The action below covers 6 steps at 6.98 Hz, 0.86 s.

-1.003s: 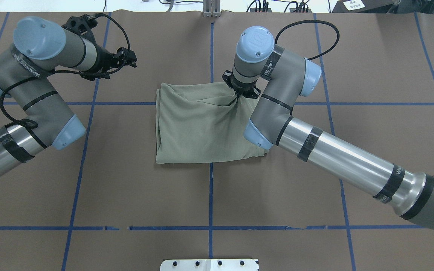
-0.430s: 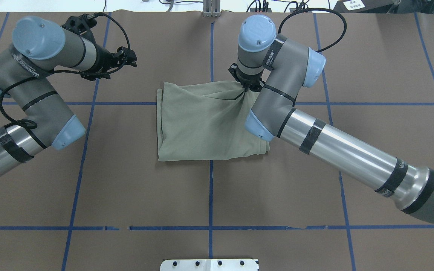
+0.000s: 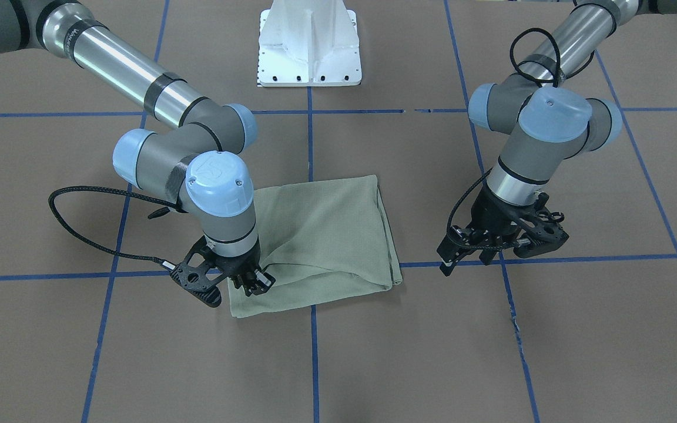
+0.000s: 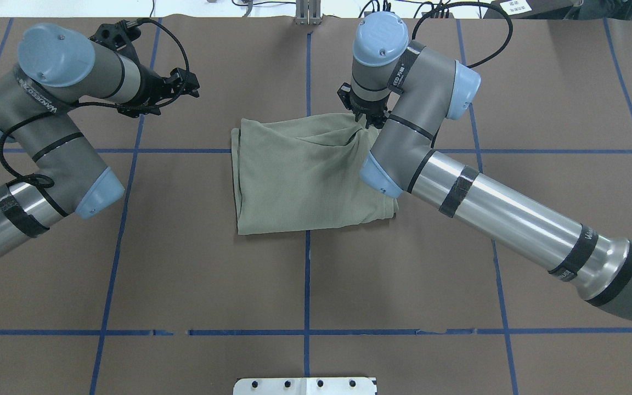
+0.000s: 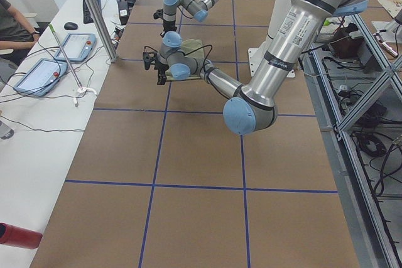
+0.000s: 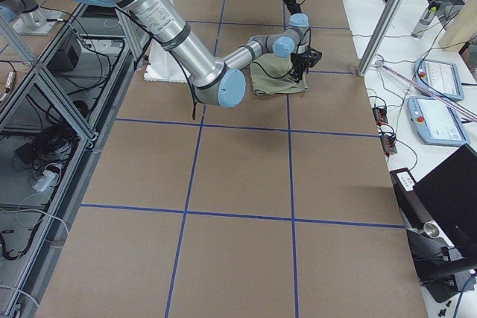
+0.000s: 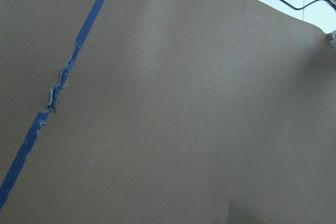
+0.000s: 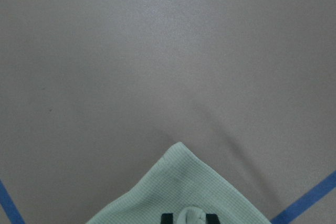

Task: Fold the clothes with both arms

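shirt corner being let go by the right gripper, left arm off to the side

you have the shirt [image 4: 305, 175] folded into a rough rectangle near the middle of the brown table [image 4: 184, 263], lying across the central blue tape line [image 4: 306, 285]. the right gripper [image 4: 368, 118] points down at the shirt's far corner on the robot's right, and its jaws are just opening around a bunch of fabric there. in the right wrist view you can see a small roll of knit sitting loose between the two black fingertips [image 8: 166, 219], with the tip of the corner poking out past them over bare table. creases fan from that spot across the top layer, while the rest of the shirt rests flat.

the left gripper [image 4: 187, 88] hangs over bare table, well apart from the shirt on the robot's left side. its wrist camera shows only brown surface and a strip of blue tape, and its jaws are wide open.
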Each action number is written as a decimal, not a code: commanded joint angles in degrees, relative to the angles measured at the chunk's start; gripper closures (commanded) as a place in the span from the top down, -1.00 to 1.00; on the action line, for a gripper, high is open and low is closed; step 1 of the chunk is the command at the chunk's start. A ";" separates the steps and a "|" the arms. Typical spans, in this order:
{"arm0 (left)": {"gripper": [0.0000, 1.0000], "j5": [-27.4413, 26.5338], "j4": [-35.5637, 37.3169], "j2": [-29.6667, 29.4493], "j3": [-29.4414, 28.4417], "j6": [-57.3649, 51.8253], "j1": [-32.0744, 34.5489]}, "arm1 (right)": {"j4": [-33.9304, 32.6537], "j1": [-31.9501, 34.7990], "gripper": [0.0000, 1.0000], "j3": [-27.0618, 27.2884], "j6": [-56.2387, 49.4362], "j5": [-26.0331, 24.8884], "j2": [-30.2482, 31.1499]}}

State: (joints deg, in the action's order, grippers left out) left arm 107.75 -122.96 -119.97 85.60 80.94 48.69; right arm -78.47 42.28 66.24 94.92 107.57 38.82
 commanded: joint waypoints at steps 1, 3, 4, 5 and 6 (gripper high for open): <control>1.00 0.00 0.00 0.00 0.00 0.09 -0.09 | 0.16 0.17 1.00 0.03 -0.17 0.01 0.02; 1.00 1.31 0.09 0.26 0.87 -0.52 0.26 | -0.36 1.91 1.00 2.56 -4.54 1.41 1.07; 1.00 4.80 0.35 3.05 3.67 -4.87 2.44 | -2.72 4.10 1.00 7.80 -10.14 2.89 5.43; 1.00 7.53 0.61 7.69 7.70 -10.66 5.42 | -5.18 7.69 1.00 14.38 -20.20 5.17 11.30; 1.00 10.26 0.79 12.61 10.17 -17.24 8.76 | -5.99 11.38 1.00 20.45 -29.35 7.11 17.62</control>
State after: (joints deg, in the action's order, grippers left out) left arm 114.62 -122.42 -112.95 92.26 71.10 53.68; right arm -82.76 49.35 79.20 76.63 112.24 49.13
